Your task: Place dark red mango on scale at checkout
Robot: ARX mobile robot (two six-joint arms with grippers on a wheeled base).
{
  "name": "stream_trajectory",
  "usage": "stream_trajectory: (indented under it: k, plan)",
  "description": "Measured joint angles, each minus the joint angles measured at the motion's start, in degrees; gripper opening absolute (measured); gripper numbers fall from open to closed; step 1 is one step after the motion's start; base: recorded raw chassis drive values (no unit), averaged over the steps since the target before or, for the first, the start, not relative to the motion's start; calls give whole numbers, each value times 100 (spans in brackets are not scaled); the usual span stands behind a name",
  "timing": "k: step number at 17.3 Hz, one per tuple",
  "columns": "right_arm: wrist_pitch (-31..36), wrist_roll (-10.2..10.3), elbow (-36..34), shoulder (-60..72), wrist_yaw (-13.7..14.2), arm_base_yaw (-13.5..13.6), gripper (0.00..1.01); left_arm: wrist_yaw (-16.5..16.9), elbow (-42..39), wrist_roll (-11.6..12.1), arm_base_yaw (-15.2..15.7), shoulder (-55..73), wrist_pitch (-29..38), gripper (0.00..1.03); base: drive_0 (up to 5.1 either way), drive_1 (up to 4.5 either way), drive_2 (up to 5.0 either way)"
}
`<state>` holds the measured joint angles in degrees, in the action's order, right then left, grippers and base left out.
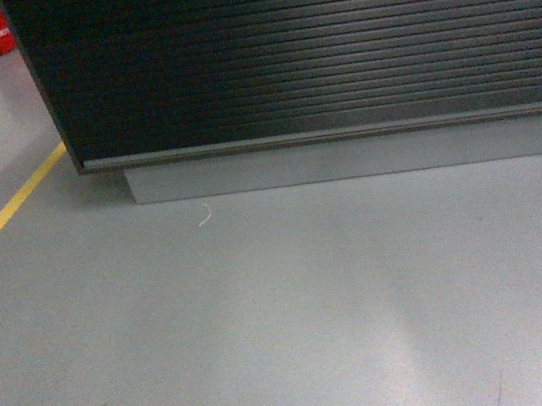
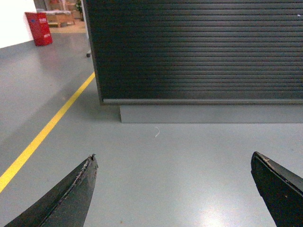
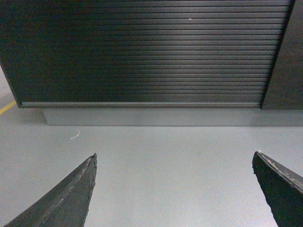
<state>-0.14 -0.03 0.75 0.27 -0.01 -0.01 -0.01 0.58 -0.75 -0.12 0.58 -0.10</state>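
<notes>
- Both hands sit low over the grey floor point(image 1: 286, 312). Left hand point(image 2: 173, 189) is spread wide with nothing in it. Right hand point(image 3: 174, 189) is spread wide too, also bare.
- Ahead stands the checkout point(image 1: 310, 46), dark and ribbed, on a grey base point(image 1: 346, 160). Its worktop is out of view.
- Mango and scale: neither shows in any view, so I cannot tell where they are.
- My guess: a mango is smooth, a bit heavy and bruises, so hold it gently round its fat middle.
- What look like red baskets show far back on the left.
</notes>
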Motion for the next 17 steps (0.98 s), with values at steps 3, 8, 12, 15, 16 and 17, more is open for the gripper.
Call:
stream_trajectory:
  k: [3,8,12,15,16,17]
  plan:
    - [-9,0,0,0,0,0,98,-2,0,0,0,0,-15,98,3,362,-355]
    - [-35,0,0,0,-2,0,98,4,0,0,0,0,-11,98,8,366,-350]
    - [-9,0,0,0,0,0,98,-2,0,0,0,0,-9,98,0,357,-358]
    - [-22,0,0,0,0,0,98,4,0,0,0,0,-7,98,11,368,-346]
    - [-9,0,0,0,0,0,98,-4,0,0,0,0,-9,98,15,371,-341]
    - [-9,0,0,0,2,0,98,2,0,0,0,0,-13,98,11,367,-345]
